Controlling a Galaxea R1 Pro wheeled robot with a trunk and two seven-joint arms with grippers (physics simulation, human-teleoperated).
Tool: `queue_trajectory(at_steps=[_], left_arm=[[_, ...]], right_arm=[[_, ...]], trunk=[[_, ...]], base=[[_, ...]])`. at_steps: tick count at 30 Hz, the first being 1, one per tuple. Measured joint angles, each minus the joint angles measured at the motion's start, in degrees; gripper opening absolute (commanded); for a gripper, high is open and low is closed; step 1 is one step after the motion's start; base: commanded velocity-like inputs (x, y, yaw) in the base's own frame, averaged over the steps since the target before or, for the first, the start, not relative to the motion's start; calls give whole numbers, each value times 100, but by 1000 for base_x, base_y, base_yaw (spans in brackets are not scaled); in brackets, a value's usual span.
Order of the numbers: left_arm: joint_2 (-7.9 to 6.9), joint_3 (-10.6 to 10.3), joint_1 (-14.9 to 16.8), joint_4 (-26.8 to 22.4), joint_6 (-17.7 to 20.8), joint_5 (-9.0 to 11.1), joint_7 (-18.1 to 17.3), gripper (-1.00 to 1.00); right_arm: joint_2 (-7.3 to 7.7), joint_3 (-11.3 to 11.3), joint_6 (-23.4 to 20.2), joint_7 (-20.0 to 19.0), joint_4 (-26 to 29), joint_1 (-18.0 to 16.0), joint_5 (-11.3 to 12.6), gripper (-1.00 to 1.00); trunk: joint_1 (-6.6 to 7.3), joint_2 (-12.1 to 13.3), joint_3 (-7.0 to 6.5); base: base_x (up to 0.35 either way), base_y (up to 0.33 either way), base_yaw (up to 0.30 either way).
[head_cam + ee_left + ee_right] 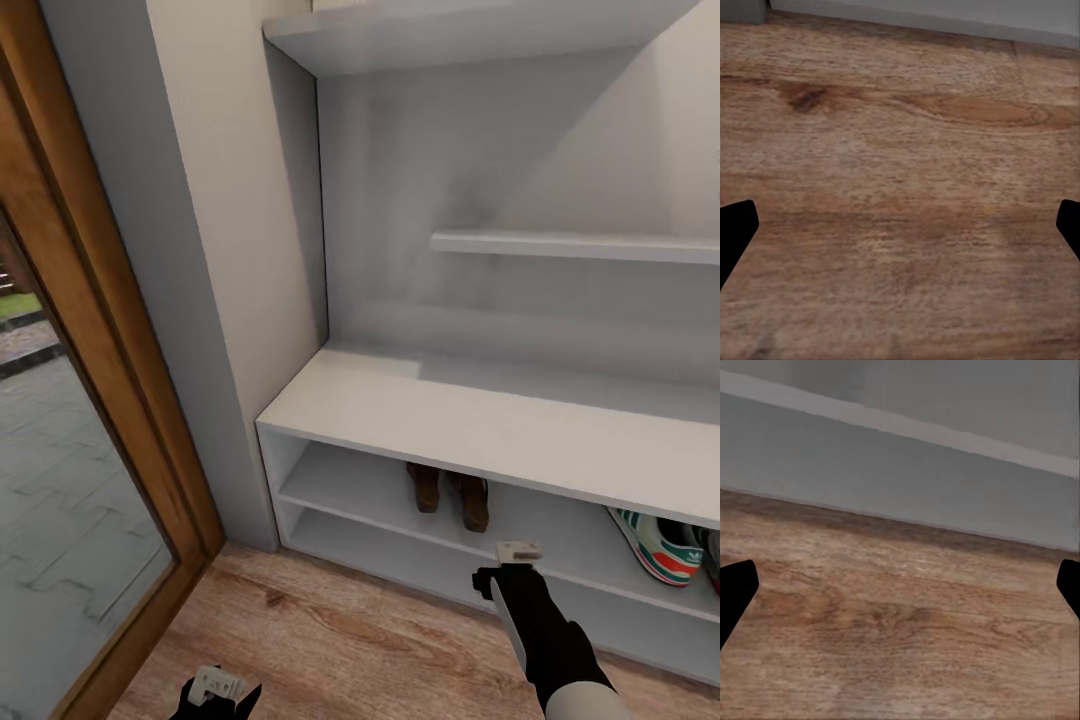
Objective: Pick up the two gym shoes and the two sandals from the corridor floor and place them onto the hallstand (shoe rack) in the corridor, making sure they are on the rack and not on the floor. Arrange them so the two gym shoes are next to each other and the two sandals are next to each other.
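sandals (449, 494) side by side on rack's (480, 420) upper shelf, left | sneakers (660, 545) same shelf, far right, second barely seen | floor (350, 640) bare nearby | left gripper (900, 225) and right gripper (900, 585) wide, empty | looked pretty much done

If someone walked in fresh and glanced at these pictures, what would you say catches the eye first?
Most striking is the cream-white sneaker with green stripes and a red-green heel on the upper low shelf of the pale grey-white hallstand, near the picture's right edge. Further left on the same shelf stand two dark-brown leather sandals, side by side. In front, the right gripper reaches toward the rack above the light brown wood-plank floor, jaws open and empty.
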State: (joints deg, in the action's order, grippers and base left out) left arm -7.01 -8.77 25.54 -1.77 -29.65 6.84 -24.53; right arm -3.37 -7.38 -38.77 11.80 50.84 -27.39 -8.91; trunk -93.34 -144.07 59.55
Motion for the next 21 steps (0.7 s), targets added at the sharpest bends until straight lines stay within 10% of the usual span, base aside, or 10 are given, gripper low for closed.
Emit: queue_trajectory(at_steps=[11, 21], left_arm=[[0, 0, 0, 5, -2, -3, 0, 100], [0, 0, 0, 5, -2, -2, 0, 100]], right_arm=[[2, -5, 3027, -26, -2398, 0, 60, 100], [7, -16, 3784, -49, -3606, 0, 910, 100]], trunk=[[-4, 0, 1], [-1, 0, 0]], base=[[-286, 0, 0], [-267, 0, 0]])
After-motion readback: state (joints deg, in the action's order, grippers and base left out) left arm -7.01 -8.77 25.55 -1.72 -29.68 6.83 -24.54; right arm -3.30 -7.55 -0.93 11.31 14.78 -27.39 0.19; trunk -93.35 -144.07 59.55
